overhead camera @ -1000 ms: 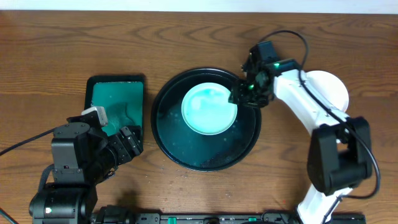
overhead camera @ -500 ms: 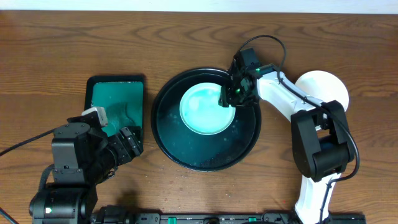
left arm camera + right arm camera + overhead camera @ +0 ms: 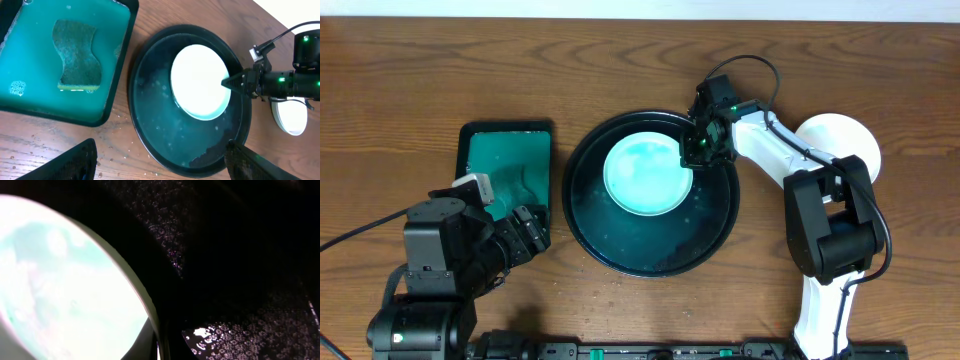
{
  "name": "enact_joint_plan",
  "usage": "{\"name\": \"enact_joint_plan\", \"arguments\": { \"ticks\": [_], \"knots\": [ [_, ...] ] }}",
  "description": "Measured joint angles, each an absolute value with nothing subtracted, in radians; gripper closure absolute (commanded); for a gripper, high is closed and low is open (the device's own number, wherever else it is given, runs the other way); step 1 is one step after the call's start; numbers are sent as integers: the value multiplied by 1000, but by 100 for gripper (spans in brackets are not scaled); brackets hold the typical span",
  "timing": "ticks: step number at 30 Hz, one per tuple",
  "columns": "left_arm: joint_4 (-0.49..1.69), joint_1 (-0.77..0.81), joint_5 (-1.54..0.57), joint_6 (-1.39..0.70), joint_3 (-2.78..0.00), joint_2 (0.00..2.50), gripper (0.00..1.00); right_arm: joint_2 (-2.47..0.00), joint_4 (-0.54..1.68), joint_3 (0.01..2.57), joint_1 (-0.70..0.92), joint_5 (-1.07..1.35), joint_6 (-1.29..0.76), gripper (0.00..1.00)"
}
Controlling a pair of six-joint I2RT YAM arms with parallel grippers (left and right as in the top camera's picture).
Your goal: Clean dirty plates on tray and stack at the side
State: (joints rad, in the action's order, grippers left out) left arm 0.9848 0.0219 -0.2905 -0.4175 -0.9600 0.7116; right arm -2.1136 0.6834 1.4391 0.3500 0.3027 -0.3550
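Note:
One plate, pale mint with green smears, lies in the upper middle of the round black tray. My right gripper reaches over the tray's far right side and is shut on the plate's right rim. In the right wrist view the plate fills the left side, its edge pinched in the gripper over the wet tray. In the left wrist view the plate looks white, with the right gripper at its edge. My left gripper hovers open, holding nothing, left of the tray.
A rectangular green tray of soapy water stands left of the black tray, with a green sponge lying in it. A white plate rests on the table at the far right. Foam sits on the black tray's near floor.
My right gripper has moved left to the plate's right rim and closed on it. The plate has shifted slightly left. The left arm has not moved.

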Motion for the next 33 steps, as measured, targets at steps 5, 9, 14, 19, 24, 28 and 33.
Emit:
{"name": "enact_joint_plan", "arguments": {
  "ticks": [5,9,14,19,24,28,33],
  "knots": [
    [985,22,-290,-418,-960,712,18,-2120,711,1439,344,388,-352,99],
    [985,22,-290,-418,-960,712,18,-2127,754,1428,340,509,-355,99],
    [986,22,-290,-418,-960,712,18,-2136,778,1405,337,651,-356,98],
    [986,22,-290,-418,-960,712,18,-2135,773,1401,315,764,-352,99],
    [986,22,-290,-418,-960,712,19,-2108,772,1401,293,815,-342,98],
    [986,22,-290,-418,-960,712,18,-2067,772,1401,282,842,-313,99],
    [986,22,-290,-418,-960,712,18,-2008,772,1401,275,861,-260,98]
  ]
}}
